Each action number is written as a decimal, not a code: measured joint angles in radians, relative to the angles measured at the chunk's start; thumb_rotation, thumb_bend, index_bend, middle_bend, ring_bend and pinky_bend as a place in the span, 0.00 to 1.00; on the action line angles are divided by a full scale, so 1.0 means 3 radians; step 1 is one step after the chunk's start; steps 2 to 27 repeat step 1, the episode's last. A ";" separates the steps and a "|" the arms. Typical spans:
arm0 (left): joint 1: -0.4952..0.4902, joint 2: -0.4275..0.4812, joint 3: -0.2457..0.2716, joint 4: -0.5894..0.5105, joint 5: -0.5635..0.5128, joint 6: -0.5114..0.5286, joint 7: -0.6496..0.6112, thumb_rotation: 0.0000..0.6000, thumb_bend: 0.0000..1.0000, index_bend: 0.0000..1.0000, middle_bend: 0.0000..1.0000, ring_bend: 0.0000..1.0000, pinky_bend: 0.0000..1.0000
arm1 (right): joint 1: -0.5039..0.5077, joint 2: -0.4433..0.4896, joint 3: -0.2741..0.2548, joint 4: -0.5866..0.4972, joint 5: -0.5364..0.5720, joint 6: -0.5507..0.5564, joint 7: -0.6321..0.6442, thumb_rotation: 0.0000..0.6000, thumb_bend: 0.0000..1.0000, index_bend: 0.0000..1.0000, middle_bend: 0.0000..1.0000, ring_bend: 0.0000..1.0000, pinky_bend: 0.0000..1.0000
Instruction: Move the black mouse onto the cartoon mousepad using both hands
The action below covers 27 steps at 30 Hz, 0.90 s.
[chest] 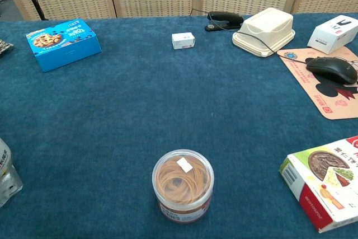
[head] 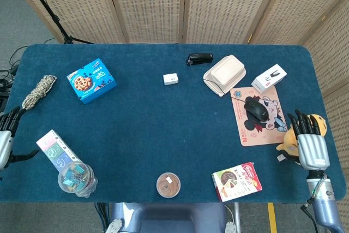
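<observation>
black mouse (head: 256, 109) sat on the cartoon mousepad (head: 264, 132). my right hand (head: 311, 144) hung clear, fingers apart, empty. left hand (head: 5, 135) by the table edge, fingers spread, empty too.

- right hand (head: 310, 144) over the table's right edge, toward the near right corner; empty, fingers straight, slightly apart, pointing to the far edge
- left hand (head: 5, 135) at the left edge, mostly cropped, fingers spread, empty

From my chest camera: mouse (chest: 332, 69) on mousepad (chest: 330, 90), cord running to the cream box (chest: 263, 31); stapler (chest: 225, 20); blue cookie box (chest: 62, 43); rubber-band tub (chest: 183, 184) nearest; food box (chest: 327, 186) at right.
</observation>
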<state>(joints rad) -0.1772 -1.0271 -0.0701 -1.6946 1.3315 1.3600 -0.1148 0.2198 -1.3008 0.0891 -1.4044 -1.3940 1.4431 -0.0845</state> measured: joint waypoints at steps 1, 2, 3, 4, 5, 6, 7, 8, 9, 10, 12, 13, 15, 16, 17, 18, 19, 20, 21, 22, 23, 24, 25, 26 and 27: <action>0.0015 -0.0005 0.0005 0.0009 0.0015 0.0025 -0.0004 1.00 0.11 0.00 0.00 0.00 0.00 | -0.0015 0.0008 0.0000 -0.0015 -0.0015 0.0034 -0.0014 1.00 0.00 0.00 0.00 0.00 0.00; 0.0015 -0.0005 0.0005 0.0009 0.0015 0.0025 -0.0004 1.00 0.11 0.00 0.00 0.00 0.00 | -0.0015 0.0008 0.0000 -0.0015 -0.0015 0.0034 -0.0014 1.00 0.00 0.00 0.00 0.00 0.00; 0.0015 -0.0005 0.0005 0.0009 0.0015 0.0025 -0.0004 1.00 0.11 0.00 0.00 0.00 0.00 | -0.0015 0.0008 0.0000 -0.0015 -0.0015 0.0034 -0.0014 1.00 0.00 0.00 0.00 0.00 0.00; 0.0015 -0.0005 0.0005 0.0009 0.0015 0.0025 -0.0004 1.00 0.11 0.00 0.00 0.00 0.00 | -0.0015 0.0008 0.0000 -0.0015 -0.0015 0.0034 -0.0014 1.00 0.00 0.00 0.00 0.00 0.00; 0.0015 -0.0005 0.0005 0.0009 0.0015 0.0025 -0.0004 1.00 0.11 0.00 0.00 0.00 0.00 | -0.0015 0.0008 0.0000 -0.0015 -0.0015 0.0034 -0.0014 1.00 0.00 0.00 0.00 0.00 0.00; 0.0015 -0.0005 0.0005 0.0009 0.0015 0.0025 -0.0004 1.00 0.11 0.00 0.00 0.00 0.00 | -0.0015 0.0008 0.0000 -0.0015 -0.0015 0.0034 -0.0014 1.00 0.00 0.00 0.00 0.00 0.00; 0.0015 -0.0005 0.0005 0.0009 0.0015 0.0025 -0.0004 1.00 0.11 0.00 0.00 0.00 0.00 | -0.0015 0.0008 0.0000 -0.0015 -0.0015 0.0034 -0.0014 1.00 0.00 0.00 0.00 0.00 0.00; 0.0015 -0.0005 0.0005 0.0009 0.0015 0.0025 -0.0004 1.00 0.11 0.00 0.00 0.00 0.00 | -0.0015 0.0008 0.0000 -0.0015 -0.0015 0.0034 -0.0014 1.00 0.00 0.00 0.00 0.00 0.00; 0.0015 -0.0005 0.0005 0.0009 0.0015 0.0025 -0.0004 1.00 0.11 0.00 0.00 0.00 0.00 | -0.0015 0.0008 0.0000 -0.0015 -0.0015 0.0034 -0.0014 1.00 0.00 0.00 0.00 0.00 0.00; 0.0015 -0.0005 0.0005 0.0009 0.0015 0.0025 -0.0004 1.00 0.11 0.00 0.00 0.00 0.00 | -0.0015 0.0008 0.0000 -0.0015 -0.0015 0.0034 -0.0014 1.00 0.00 0.00 0.00 0.00 0.00; 0.0015 -0.0005 0.0005 0.0009 0.0015 0.0025 -0.0004 1.00 0.11 0.00 0.00 0.00 0.00 | -0.0015 0.0008 0.0000 -0.0015 -0.0015 0.0034 -0.0014 1.00 0.00 0.00 0.00 0.00 0.00; 0.0015 -0.0005 0.0005 0.0009 0.0015 0.0025 -0.0004 1.00 0.11 0.00 0.00 0.00 0.00 | -0.0015 0.0008 0.0000 -0.0015 -0.0015 0.0034 -0.0014 1.00 0.00 0.00 0.00 0.00 0.00; 0.0015 -0.0005 0.0005 0.0009 0.0015 0.0025 -0.0004 1.00 0.11 0.00 0.00 0.00 0.00 | -0.0015 0.0008 0.0000 -0.0015 -0.0015 0.0034 -0.0014 1.00 0.00 0.00 0.00 0.00 0.00; 0.0015 -0.0005 0.0005 0.0009 0.0015 0.0025 -0.0004 1.00 0.11 0.00 0.00 0.00 0.00 | -0.0015 0.0008 0.0000 -0.0015 -0.0015 0.0034 -0.0014 1.00 0.00 0.00 0.00 0.00 0.00; 0.0015 -0.0005 0.0005 0.0009 0.0015 0.0025 -0.0004 1.00 0.11 0.00 0.00 0.00 0.00 | -0.0015 0.0008 0.0000 -0.0015 -0.0015 0.0034 -0.0014 1.00 0.00 0.00 0.00 0.00 0.00; 0.0015 -0.0005 0.0005 0.0009 0.0015 0.0025 -0.0004 1.00 0.11 0.00 0.00 0.00 0.00 | -0.0015 0.0008 0.0000 -0.0015 -0.0015 0.0034 -0.0014 1.00 0.00 0.00 0.00 0.00 0.00; 0.0015 -0.0005 0.0005 0.0009 0.0015 0.0025 -0.0004 1.00 0.11 0.00 0.00 0.00 0.00 | -0.0015 0.0008 0.0000 -0.0015 -0.0015 0.0034 -0.0014 1.00 0.00 0.00 0.00 0.00 0.00; 0.0015 -0.0005 0.0005 0.0009 0.0015 0.0025 -0.0004 1.00 0.11 0.00 0.00 0.00 0.00 | -0.0015 0.0008 0.0000 -0.0015 -0.0015 0.0034 -0.0014 1.00 0.00 0.00 0.00 0.00 0.00; 0.0015 -0.0005 0.0005 0.0009 0.0015 0.0025 -0.0004 1.00 0.11 0.00 0.00 0.00 0.00 | -0.0015 0.0008 0.0000 -0.0015 -0.0015 0.0034 -0.0014 1.00 0.00 0.00 0.00 0.00 0.00; 0.0015 -0.0005 0.0005 0.0009 0.0015 0.0025 -0.0004 1.00 0.11 0.00 0.00 0.00 0.00 | -0.0015 0.0008 0.0000 -0.0015 -0.0015 0.0034 -0.0014 1.00 0.00 0.00 0.00 0.00 0.00; 0.0015 -0.0005 0.0005 0.0009 0.0015 0.0025 -0.0004 1.00 0.11 0.00 0.00 0.00 0.00 | -0.0015 0.0008 0.0000 -0.0015 -0.0015 0.0034 -0.0014 1.00 0.00 0.00 0.00 0.00 0.00; 0.0015 -0.0005 0.0005 0.0009 0.0015 0.0025 -0.0004 1.00 0.11 0.00 0.00 0.00 0.00 | -0.0015 0.0008 0.0000 -0.0015 -0.0015 0.0034 -0.0014 1.00 0.00 0.00 0.00 0.00 0.00; 0.0015 -0.0005 0.0005 0.0009 0.0015 0.0025 -0.0004 1.00 0.11 0.00 0.00 0.00 0.00 | -0.0015 0.0008 0.0000 -0.0015 -0.0015 0.0034 -0.0014 1.00 0.00 0.00 0.00 0.00 0.00; 0.0015 -0.0005 0.0005 0.0009 0.0015 0.0025 -0.0004 1.00 0.11 0.00 0.00 0.00 0.00 | -0.0015 0.0008 0.0000 -0.0015 -0.0015 0.0034 -0.0014 1.00 0.00 0.00 0.00 0.00 0.00; 0.0015 -0.0005 0.0005 0.0009 0.0015 0.0025 -0.0004 1.00 0.11 0.00 0.00 0.00 0.00 | -0.0015 0.0008 0.0000 -0.0015 -0.0015 0.0034 -0.0014 1.00 0.00 0.00 0.00 0.00 0.00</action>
